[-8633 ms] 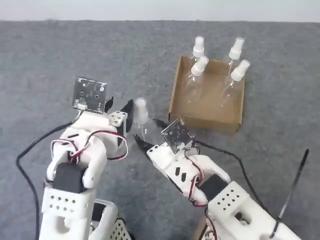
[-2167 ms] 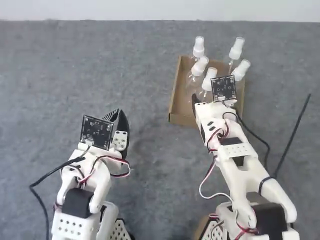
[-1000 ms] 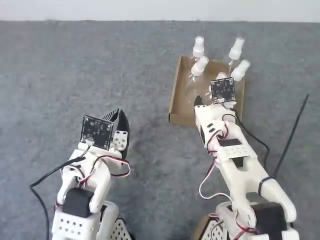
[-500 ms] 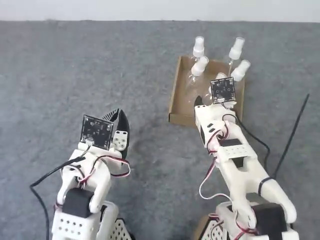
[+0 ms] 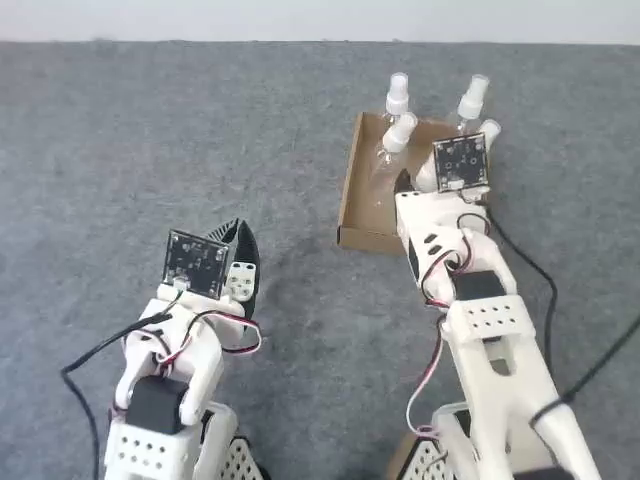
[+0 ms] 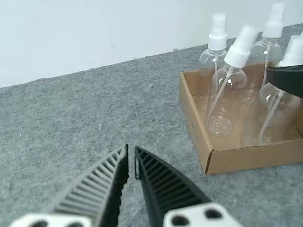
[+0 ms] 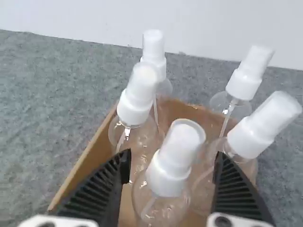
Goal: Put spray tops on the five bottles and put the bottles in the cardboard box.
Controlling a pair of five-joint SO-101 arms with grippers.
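Right wrist view | right claw (image 7: 171,156) spread wide astride bottle (image 7: 156,208) in cardboard box (image 7: 90,165) | left claw (image 6: 131,150) closed, empty | bottle likely light, slick, tippy; hold just below spray top (image 7: 177,142)

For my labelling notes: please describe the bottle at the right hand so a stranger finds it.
Find the cardboard box on the grey carpet. Of five white-topped bottles in it, this bottle stands between the open fingers of the right hand.

No legible print — bottles (image 7: 175,151) and cardboard box (image 6: 251,158) plain (camera boards (image 5: 196,262) too small to tell)
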